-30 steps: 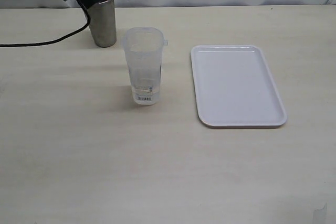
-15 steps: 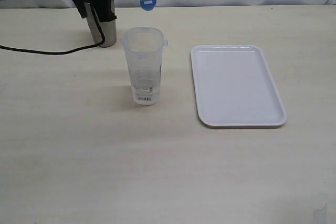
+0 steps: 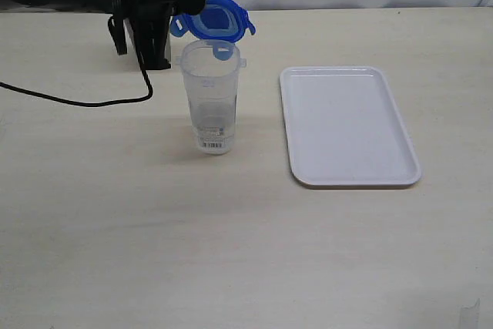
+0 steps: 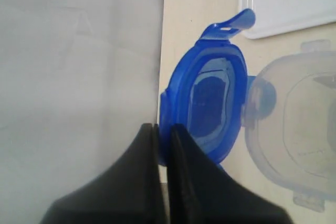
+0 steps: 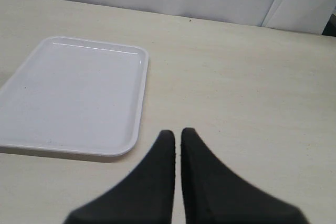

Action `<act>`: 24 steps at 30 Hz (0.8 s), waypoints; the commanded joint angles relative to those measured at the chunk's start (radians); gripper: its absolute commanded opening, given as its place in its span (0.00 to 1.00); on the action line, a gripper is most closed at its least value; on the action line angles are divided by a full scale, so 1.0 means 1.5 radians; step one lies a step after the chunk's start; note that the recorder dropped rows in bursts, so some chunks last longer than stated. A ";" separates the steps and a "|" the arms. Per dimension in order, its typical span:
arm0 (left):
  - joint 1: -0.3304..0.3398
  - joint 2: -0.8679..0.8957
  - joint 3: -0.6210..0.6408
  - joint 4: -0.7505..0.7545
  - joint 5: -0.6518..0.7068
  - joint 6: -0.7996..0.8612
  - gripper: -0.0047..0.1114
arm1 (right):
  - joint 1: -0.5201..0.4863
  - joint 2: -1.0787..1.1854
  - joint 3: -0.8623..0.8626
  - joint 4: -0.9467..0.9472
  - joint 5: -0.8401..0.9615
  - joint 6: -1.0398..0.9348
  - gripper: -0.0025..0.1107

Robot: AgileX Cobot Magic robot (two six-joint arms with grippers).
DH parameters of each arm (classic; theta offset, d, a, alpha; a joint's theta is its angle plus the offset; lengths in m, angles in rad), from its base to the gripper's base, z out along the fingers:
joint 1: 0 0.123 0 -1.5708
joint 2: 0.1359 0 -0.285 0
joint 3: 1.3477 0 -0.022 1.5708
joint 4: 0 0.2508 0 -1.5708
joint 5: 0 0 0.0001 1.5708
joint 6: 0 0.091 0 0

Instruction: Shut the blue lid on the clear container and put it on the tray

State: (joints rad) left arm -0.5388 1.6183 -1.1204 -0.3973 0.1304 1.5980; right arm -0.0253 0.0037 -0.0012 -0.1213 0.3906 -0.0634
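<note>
The blue lid [image 3: 216, 24] hangs tilted just above and behind the rim of the clear container [image 3: 210, 98], which stands upright on the table with a barcode label near its base. My left gripper [image 4: 163, 129] is shut on the lid's [image 4: 210, 106] edge; the container's open mouth [image 4: 302, 129] lies just beside the lid in the left wrist view. The white tray [image 3: 347, 125] lies flat to the container's right. My right gripper [image 5: 177, 134] is shut with nothing in it, hovering over bare table near the tray's [image 5: 73, 95] corner. It is out of the exterior view.
The left arm's dark body [image 3: 139, 5] and a black cable [image 3: 85, 99] occupy the back left of the table. A pale wall runs behind the table's far edge. Bare tabletop stretches in front of the container and tray.
The left arm has carried the blue lid to the right and down, from above the back left to just over the container's rim. The arm now hides the grey metal cup.
</note>
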 commanded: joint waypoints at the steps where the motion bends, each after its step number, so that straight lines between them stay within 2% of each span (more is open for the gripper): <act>1: -0.005 -0.027 0.002 -0.006 -0.007 -0.007 0.04 | -0.004 -0.002 0.001 0.002 0.000 -0.001 0.06; 7: 0.004 -0.027 0.002 -0.006 -0.067 -0.022 0.04 | -0.004 -0.002 0.001 0.002 0.000 -0.001 0.06; 10: 0.004 -0.026 0.019 -0.021 -0.154 -0.022 0.04 | -0.004 -0.002 0.001 0.002 0.000 -0.001 0.06; 13: 0.002 -0.026 0.039 -0.162 -0.270 0.075 0.04 | -0.004 -0.002 0.001 0.002 0.000 -0.001 0.06; 14: -0.005 -0.026 0.044 -0.279 -0.336 0.196 0.04 | -0.004 -0.002 0.001 0.002 0.000 -0.001 0.06; 16: -0.024 -0.011 0.047 -0.423 -0.483 0.362 0.04 | -0.004 -0.002 0.001 0.002 0.000 -0.001 0.06; 17: -0.026 0.001 0.048 -0.440 -0.554 0.362 0.04 | -0.004 -0.002 0.001 0.002 0.000 -0.001 0.06; 18: -0.026 0.002 0.050 -0.450 -0.583 0.362 0.04 | -0.004 -0.002 0.001 0.002 0.000 -0.001 0.06; 24: -0.041 0.002 0.081 -0.499 -0.456 0.362 0.04 | -0.004 -0.002 0.001 0.002 0.000 -0.001 0.06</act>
State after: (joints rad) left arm -0.5739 1.6211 -1.0206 -1.1084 -0.6294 2.1114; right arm -0.0253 0.0037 -0.0012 -0.1213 0.3906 -0.0634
